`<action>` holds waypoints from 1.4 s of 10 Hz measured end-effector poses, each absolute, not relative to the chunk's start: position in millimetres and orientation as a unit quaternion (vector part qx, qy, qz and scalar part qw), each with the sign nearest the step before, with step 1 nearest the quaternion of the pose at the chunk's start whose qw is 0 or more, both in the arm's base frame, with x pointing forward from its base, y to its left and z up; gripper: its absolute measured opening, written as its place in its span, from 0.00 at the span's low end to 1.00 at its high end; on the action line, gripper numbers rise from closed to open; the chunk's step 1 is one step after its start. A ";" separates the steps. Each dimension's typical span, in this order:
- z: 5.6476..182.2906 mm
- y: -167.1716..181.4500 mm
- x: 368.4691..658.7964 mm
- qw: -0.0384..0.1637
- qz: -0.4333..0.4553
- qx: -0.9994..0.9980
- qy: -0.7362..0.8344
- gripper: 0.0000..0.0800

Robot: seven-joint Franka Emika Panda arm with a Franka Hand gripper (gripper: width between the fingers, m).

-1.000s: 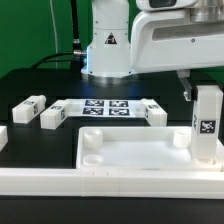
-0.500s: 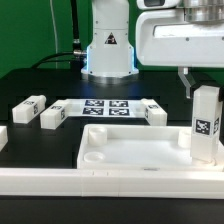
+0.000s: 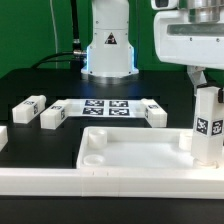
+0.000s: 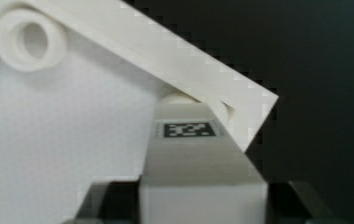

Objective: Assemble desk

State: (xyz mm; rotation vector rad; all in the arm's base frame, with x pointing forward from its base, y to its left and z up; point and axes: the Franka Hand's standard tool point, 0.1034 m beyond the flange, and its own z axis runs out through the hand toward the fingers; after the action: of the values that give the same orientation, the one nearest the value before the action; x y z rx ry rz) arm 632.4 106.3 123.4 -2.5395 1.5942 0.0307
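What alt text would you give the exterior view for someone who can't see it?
A robot arm's pincer grips an upright white leg standing at the exterior view's right corner of the tray-like desk top. Three loose legs lie behind on the black table, either side of a marker board.

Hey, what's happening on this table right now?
The robot arm is assembling a white desk. Its gripper straddles one leg standing upright at a corner of the desk top; it is clamped on the leg. Three other legs lie loose on the table beside the marker board.
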 end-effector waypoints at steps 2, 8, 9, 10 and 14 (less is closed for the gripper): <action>123.1 107.0 632.3 0.072 0.011 -0.844 0.531 0.36; 125.6 106.8 631.9 0.065 0.013 -0.937 0.344 0.81; 125.6 106.6 631.9 0.065 0.011 -0.948 0.313 0.81; 125.6 106.5 631.8 0.064 0.007 -0.962 0.265 0.81; 122.2 104.5 630.5 0.040 -0.005 -0.997 0.065 0.81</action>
State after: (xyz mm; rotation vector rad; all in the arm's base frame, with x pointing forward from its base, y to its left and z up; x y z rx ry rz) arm 630.5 104.5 122.2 -3.0551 0.1998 -0.0156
